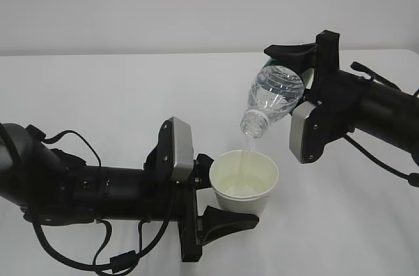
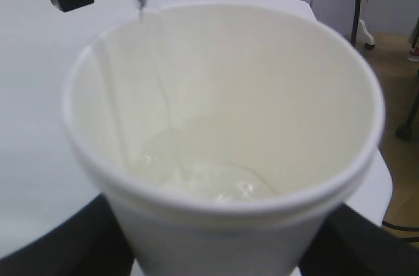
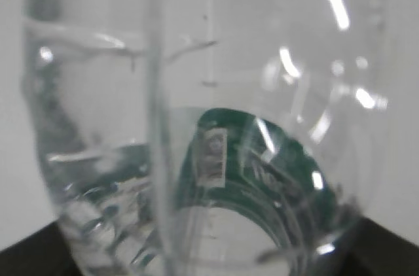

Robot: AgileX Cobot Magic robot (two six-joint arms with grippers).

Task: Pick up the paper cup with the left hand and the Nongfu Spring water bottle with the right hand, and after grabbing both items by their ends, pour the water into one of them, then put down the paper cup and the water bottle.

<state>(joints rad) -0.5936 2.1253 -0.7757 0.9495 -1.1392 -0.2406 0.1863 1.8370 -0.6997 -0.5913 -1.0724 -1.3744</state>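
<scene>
The paper cup sits gripped in the left pincer; the right pincer grips the tilted bottle.

Exterior: slanted down from front; wrist views very close — cup, bottle shared with exterior.

The paper cup was matt cream paper with a smooth inner wall and a rolled rim, faintly sheened where wet. The Nongfu Spring water bottle was clear, glossy plastic with a ribbed body that caught bright highlights; through its wall in the right wrist view a dark green printed label showed. The water looked clear and glassy, pooled in the cup's bottom. The left hand and right hand were matt black plastic, each with a smooth, light-grey plate of dull satin finish. The table was plain, smooth, matt white.
</scene>
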